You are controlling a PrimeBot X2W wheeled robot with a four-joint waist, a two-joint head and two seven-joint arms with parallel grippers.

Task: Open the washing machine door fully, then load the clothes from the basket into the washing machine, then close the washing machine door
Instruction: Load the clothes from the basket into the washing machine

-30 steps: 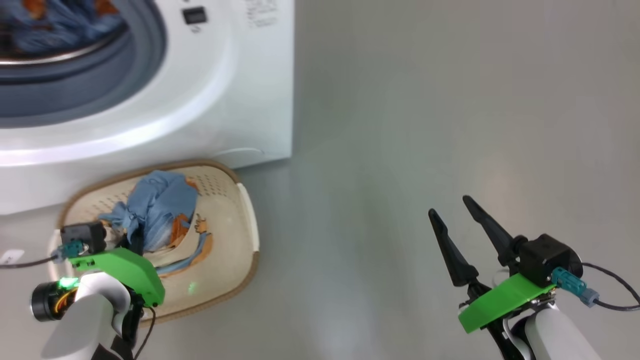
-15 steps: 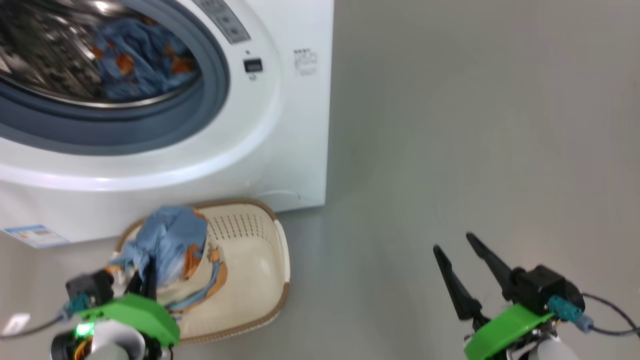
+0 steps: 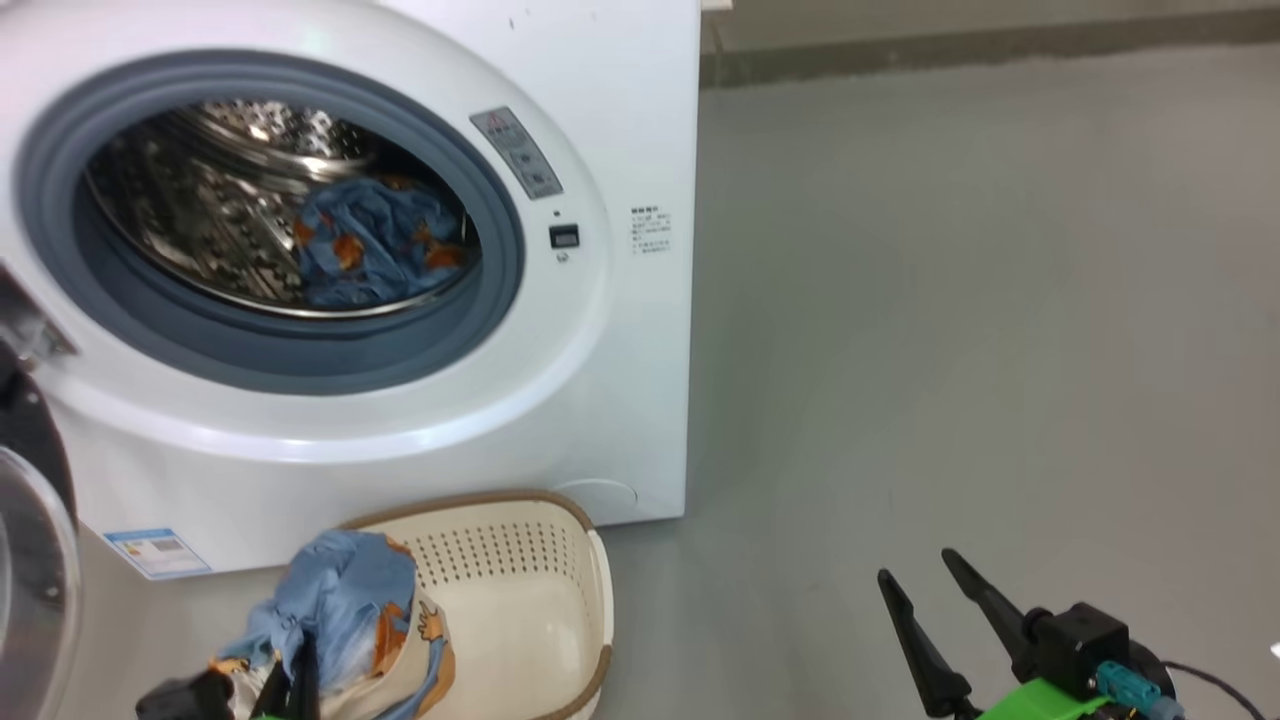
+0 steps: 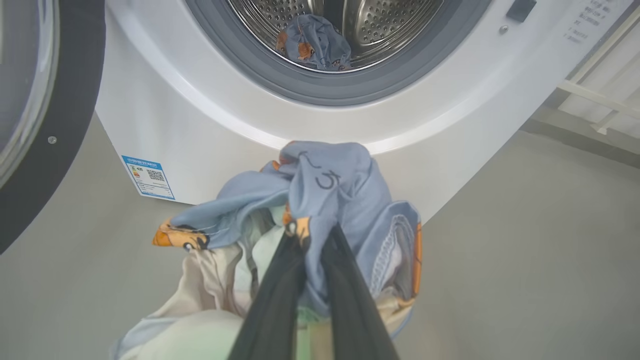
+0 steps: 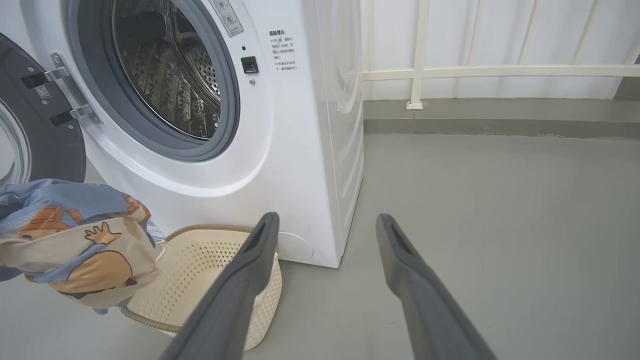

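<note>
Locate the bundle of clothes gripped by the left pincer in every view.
Head view: the bundle of clothes is at bottom left, over the basket.
Left wrist view: the bundle is at centre, pinched by the left pincer.
Right wrist view: the bundle is at the left edge, lower half.
Shared landmark: the grey door seal.

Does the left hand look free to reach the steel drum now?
Probably yes: the black-rimmed round door hangs open, and nothing stands between the left hand, shut on light blue clothes, and the perforated steel drum.

Laundry corner: washing machine [image 3: 610, 400], basket [image 3: 520, 565]
</note>
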